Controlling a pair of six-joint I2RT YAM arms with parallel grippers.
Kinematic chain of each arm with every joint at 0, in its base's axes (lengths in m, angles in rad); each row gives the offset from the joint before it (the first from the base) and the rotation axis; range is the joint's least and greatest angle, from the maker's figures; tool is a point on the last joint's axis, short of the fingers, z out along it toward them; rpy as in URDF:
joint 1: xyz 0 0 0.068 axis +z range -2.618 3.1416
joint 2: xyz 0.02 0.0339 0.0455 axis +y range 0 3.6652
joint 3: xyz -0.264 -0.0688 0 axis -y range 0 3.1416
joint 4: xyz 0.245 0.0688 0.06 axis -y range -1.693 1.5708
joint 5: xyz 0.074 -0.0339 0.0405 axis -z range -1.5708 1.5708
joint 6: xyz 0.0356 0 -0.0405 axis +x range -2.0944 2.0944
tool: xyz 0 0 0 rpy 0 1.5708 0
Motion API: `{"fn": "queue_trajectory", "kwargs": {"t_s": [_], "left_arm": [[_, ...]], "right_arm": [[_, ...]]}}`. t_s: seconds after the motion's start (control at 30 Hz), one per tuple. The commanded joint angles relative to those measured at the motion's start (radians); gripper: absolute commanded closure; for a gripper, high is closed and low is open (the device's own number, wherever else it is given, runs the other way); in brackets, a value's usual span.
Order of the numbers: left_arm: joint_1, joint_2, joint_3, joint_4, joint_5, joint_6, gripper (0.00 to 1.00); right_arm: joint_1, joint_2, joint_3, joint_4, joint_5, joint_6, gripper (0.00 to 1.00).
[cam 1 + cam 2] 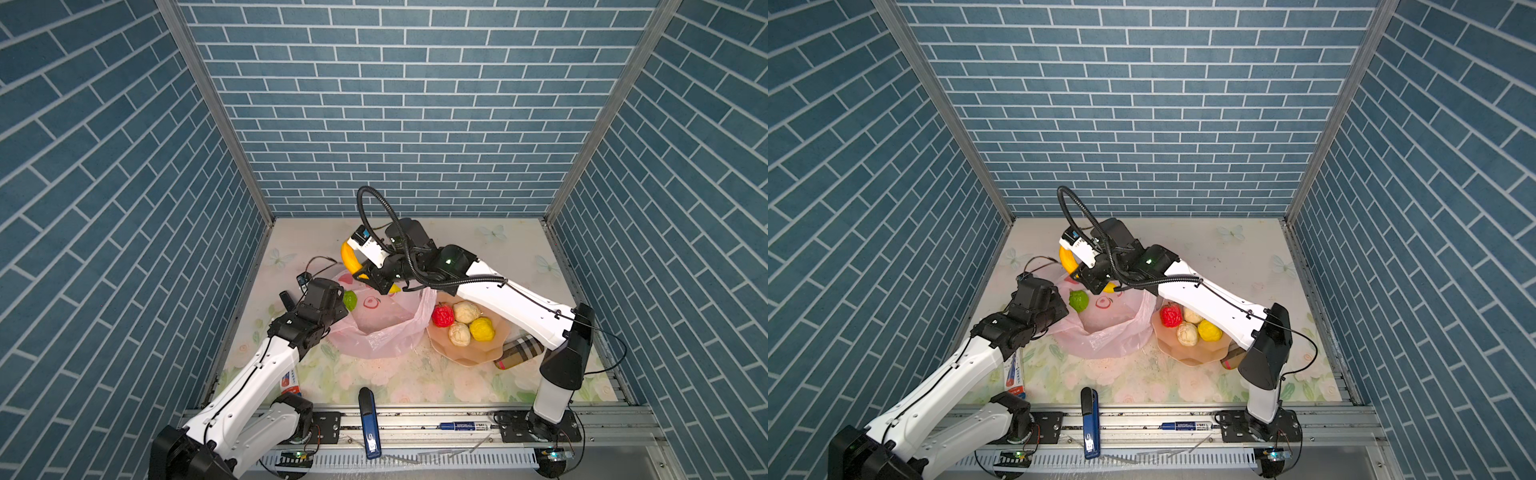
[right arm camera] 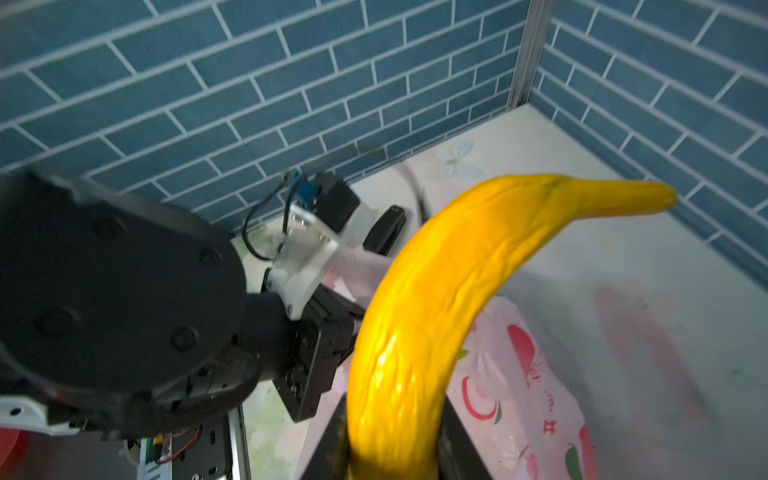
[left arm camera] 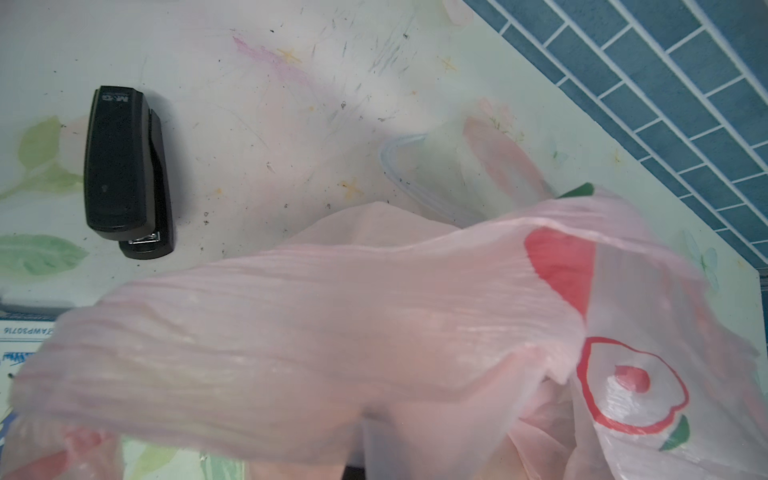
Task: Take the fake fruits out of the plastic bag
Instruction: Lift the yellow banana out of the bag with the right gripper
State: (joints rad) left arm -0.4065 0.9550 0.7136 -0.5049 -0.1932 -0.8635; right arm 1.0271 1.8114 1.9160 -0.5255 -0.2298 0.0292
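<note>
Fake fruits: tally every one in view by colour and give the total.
red ball: 1
cream balls: 2
yellow ball: 1
yellow banana: 1
green ball: 1
Total: 6

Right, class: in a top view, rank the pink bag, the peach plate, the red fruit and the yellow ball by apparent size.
Largest: pink bag.
Next: peach plate.
Smallest: red fruit and yellow ball, too alike to rank.

Blue brick-patterned walls (image 1: 415, 104) close in three sides, joined by metal corner posts (image 1: 214, 104). The tabletop (image 1: 519, 253) carries a pale floral print with butterflies (image 1: 492, 232). A metal rail (image 1: 424, 417) runs along the front.
</note>
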Motion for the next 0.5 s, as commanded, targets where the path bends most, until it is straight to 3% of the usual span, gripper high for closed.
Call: {"fn": "queue_trajectory", "kwargs": {"t_s": [0.0, 0.23, 0.47], "left_arm": [[-0.003, -0.027, -0.012, 0.002, -0.047, -0.024, 1.0], [-0.002, -0.029, -0.045, 0.017, -0.059, -0.028, 1.0], [-0.003, -0.014, -0.049, 0.033, -0.048, -0.032, 1.0]], "right_arm": [[-0.011, 0.012, 0.133, -0.027, 0.06, -0.013, 0.82], [-0.048, -0.025, 0.275, -0.25, 0.238, -0.035, 0.82], [-0.151, -0.239, 0.055, -0.274, 0.412, 0.028, 0.83]]}}
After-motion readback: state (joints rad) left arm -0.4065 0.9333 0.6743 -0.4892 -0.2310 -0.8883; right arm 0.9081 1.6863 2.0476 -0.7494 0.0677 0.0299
